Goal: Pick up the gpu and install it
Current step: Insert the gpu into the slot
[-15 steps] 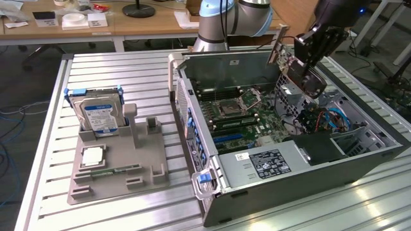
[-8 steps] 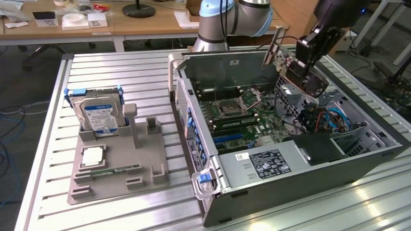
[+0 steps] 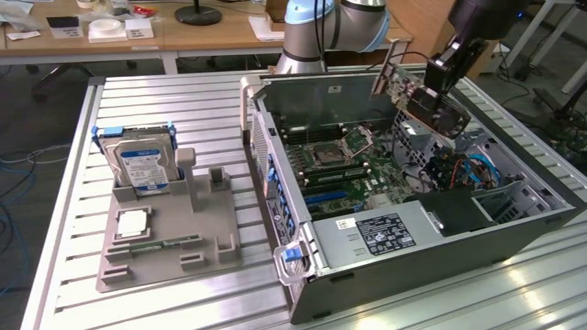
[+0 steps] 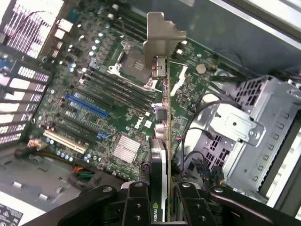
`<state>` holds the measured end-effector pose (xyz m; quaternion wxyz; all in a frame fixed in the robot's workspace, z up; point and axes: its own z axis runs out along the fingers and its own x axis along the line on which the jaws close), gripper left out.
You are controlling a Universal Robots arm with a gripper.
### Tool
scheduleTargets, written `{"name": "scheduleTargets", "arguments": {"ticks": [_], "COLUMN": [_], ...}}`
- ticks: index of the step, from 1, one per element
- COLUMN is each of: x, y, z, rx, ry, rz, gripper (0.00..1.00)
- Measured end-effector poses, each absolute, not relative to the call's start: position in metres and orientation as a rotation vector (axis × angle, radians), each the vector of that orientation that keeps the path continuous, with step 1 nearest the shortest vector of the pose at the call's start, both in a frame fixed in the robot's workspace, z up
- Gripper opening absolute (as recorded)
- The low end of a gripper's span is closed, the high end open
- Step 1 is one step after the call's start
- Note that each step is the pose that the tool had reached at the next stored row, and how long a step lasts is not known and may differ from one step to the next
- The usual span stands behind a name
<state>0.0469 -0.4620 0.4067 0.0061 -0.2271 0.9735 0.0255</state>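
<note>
End effector (image 3: 442, 72): pinching the gpu (image 3: 424, 103) edge-on, card tilted, metal bracket outermost. Gpu: held in the air above the motherboard (image 3: 344, 168), inside the open computer case (image 3: 440, 254). Case: lying on the slatted bench (image 3: 174, 103). Hard drive (image 3: 142, 165): upright in grey holder, well apart.

The gripper (image 4: 163, 202) hangs raised, jaws clamped partway.
</note>
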Motion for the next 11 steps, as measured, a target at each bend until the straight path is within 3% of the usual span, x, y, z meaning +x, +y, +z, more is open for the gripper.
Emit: {"name": "scheduleTargets", "arguments": {"ticks": [11], "x": [0.0469], "y": [-0.4619], "z": [0.4066], "rx": [-0.955], "ry": [2.984], "rz": [0.081], "gripper": [0.27]}}
